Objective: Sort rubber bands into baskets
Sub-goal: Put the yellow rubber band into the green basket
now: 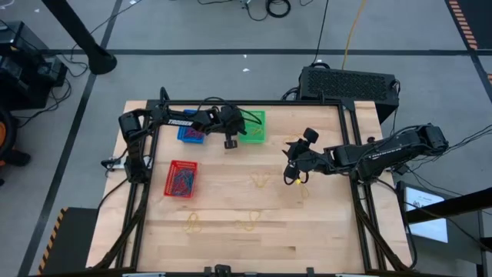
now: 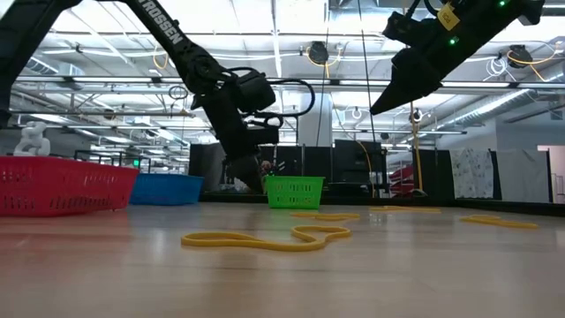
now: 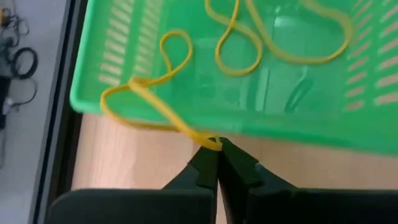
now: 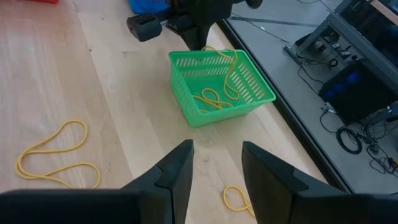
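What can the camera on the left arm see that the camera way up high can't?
Only the left wrist view shows the left claw shut, pinching a yellow rubber band that drapes over the green basket's rim, with more yellow bands lying inside. Only the high view shows the red basket, the blue basket, the right claw over the table, and loose yellow bands on the wood. Both show the green basket.

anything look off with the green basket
Yes: a yellow band hangs over the green basket's rim, half in and half out, one end pinched in the shut left gripper. Other yellow bands lie properly inside.
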You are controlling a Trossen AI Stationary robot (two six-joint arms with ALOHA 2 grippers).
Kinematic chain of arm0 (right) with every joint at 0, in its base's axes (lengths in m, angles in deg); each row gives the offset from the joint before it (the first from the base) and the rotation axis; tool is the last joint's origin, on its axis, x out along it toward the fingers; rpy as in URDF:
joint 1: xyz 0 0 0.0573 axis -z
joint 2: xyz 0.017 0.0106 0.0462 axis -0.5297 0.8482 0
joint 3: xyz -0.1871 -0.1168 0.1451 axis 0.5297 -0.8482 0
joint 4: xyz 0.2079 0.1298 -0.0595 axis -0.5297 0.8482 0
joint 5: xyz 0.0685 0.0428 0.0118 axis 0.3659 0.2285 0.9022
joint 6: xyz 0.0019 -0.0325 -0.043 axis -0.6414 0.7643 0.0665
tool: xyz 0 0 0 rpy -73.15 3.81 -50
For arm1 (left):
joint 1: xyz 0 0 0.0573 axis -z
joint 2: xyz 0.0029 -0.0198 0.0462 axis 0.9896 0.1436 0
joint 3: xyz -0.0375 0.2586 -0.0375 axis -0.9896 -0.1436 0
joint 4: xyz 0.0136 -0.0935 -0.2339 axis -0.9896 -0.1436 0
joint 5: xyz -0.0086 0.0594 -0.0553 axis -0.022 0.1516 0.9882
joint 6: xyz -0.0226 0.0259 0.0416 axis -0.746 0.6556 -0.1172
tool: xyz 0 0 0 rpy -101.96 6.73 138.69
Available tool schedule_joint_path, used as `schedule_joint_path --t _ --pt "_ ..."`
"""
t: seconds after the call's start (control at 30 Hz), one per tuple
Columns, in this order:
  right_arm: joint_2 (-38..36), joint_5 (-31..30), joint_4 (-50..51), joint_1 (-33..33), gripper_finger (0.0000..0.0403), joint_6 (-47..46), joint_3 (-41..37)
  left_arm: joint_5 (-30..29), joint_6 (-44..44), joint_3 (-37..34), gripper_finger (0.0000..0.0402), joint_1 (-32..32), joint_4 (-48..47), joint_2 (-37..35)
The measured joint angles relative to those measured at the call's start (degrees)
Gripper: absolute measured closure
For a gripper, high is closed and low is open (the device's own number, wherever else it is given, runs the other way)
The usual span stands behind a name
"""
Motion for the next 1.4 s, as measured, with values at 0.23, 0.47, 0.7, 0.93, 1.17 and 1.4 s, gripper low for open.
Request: schedule_joint_path --t 0.23,0.47,0.7,0.93,1.17,1.4 --pt "0.0 0.0 0.0 0.0 0.0273 0.09 0.0 -4.49 0.46 0.0 0.0399 -0.01 -5.48 -2.47" --pt "0.0 0.0 -0.04 0.0 0.0273 0.82 0.0 -3.12 -0.34 0.01 0.04 0.4 -4.15 -9.74" --pt "0.0 0.0 -0.15 0.0 0.0273 0.85 0.0 2.1 -5.83 0.07 0.0401 1.88 3.53 -11.39" --pt "0.0 0.01 -0.15 0.0 0.0273 0.39 0.0 3.16 -7.65 0.1 0.0401 3.35 5.05 -9.69" --pt "0.0 0.0 -0.17 0.0 0.0273 0.41 0.0 4.17 -7.1 0.04 0.0367 4.41 4.42 -9.53" --pt "0.0 0.01 -0.15 0.0 0.0273 0.41 0.0 4.13 -7.6 0.04 0.0301 4.36 4.22 -9.53"
